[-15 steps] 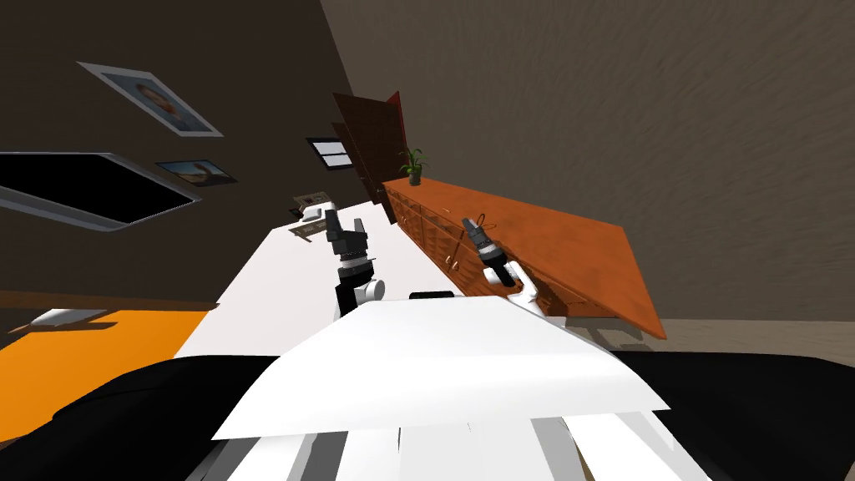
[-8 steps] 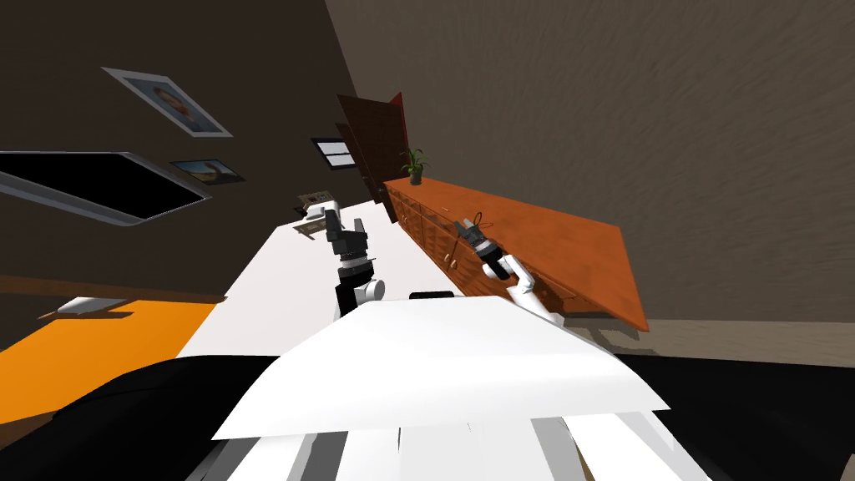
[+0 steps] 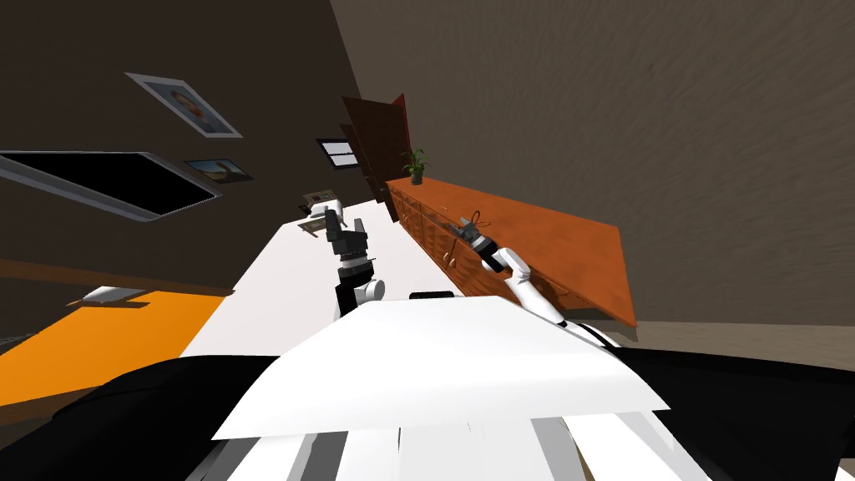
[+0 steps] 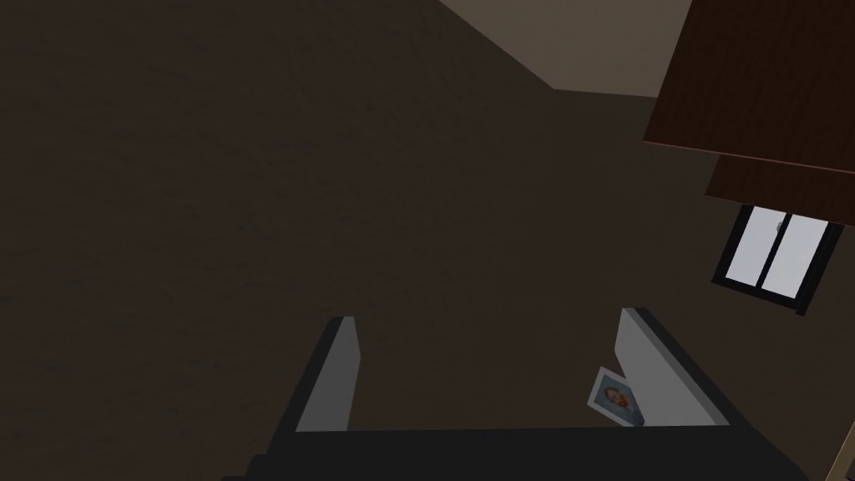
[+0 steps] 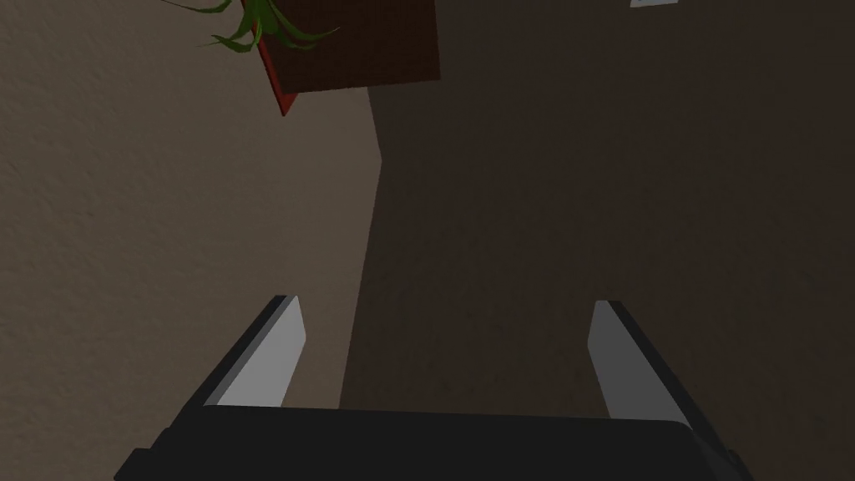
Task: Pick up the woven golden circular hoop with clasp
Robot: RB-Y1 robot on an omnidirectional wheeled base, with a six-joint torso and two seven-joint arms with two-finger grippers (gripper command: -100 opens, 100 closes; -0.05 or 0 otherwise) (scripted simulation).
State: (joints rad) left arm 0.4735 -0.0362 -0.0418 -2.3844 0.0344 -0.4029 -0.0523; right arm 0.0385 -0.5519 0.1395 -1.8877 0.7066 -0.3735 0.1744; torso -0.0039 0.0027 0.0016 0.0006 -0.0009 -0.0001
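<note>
A thin small hoop (image 3: 475,220) shows as a fine dark loop on the orange-brown sideboard (image 3: 559,238), near its front edge. My right gripper (image 3: 459,226) hovers at that edge, just beside the hoop and on its near side; whether they touch I cannot tell. In the right wrist view the right gripper (image 5: 447,316) stands open with nothing between its fingers (image 5: 280,342), pointing at a wall. My left gripper (image 3: 345,220) is raised over the white floor (image 3: 275,288). It is also open and holds nothing (image 4: 493,327).
A potted plant (image 3: 414,165) stands at the sideboard's far end, beside a dark brown door (image 3: 380,142). Drawers with small handles (image 3: 451,255) line the sideboard's front. Small objects (image 3: 319,209) lie at the floor's far end. An orange surface (image 3: 100,338) lies to the left.
My right arm has stretched forward and its gripper has swung left to the sideboard's front edge by the hoop. The head view has shifted a little. The left arm stays put.
</note>
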